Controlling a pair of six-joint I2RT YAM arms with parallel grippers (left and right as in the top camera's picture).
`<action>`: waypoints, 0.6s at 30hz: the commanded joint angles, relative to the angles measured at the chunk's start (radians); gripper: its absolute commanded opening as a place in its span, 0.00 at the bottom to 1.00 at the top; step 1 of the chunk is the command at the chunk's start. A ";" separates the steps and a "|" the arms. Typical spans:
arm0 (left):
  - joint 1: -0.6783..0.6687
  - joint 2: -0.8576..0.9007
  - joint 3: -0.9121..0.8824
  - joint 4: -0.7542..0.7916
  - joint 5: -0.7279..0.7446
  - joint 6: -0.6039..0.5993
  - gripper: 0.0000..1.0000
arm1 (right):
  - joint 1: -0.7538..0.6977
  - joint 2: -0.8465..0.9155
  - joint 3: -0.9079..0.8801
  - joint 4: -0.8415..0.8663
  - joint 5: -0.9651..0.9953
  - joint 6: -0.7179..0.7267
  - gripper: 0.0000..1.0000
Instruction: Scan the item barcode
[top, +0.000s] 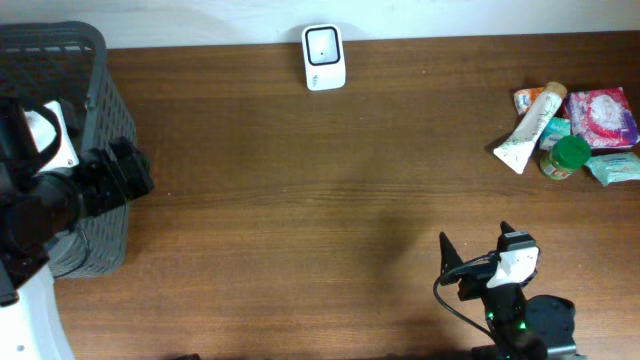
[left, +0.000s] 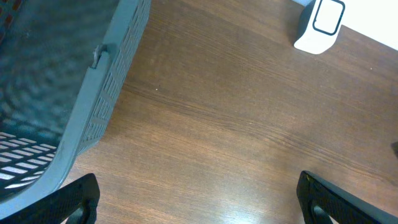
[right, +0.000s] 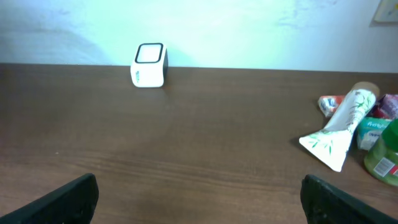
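Observation:
The white barcode scanner (top: 324, 57) with a dark window stands at the table's far edge, also seen in the left wrist view (left: 320, 23) and the right wrist view (right: 149, 64). A pile of items lies at the far right: a white toothpaste tube (top: 528, 128) (right: 342, 124), a green-capped bottle (top: 567, 157) and a pink packet (top: 603, 117). A barcode shows on the green-capped bottle. My left gripper (top: 140, 172) (left: 198, 199) is open and empty beside the basket. My right gripper (top: 474, 236) (right: 199, 193) is open and empty at the front right, well short of the items.
A grey slatted basket (top: 100, 100) (left: 106, 93) stands at the left edge, next to my left arm. A teal pack (top: 612, 168) and an orange item (top: 524, 99) lie in the pile. Bare brown wood (top: 320, 200) stretches between scanner and grippers.

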 joint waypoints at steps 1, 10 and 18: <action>0.005 -0.002 0.000 0.001 0.000 -0.010 0.99 | -0.008 -0.022 -0.081 0.100 -0.003 -0.011 0.99; 0.005 -0.002 0.000 0.001 0.000 -0.010 0.99 | -0.006 -0.022 -0.237 0.385 -0.048 -0.011 0.99; 0.005 -0.002 0.000 0.001 0.000 -0.010 0.99 | -0.005 -0.022 -0.290 0.515 -0.073 -0.019 0.99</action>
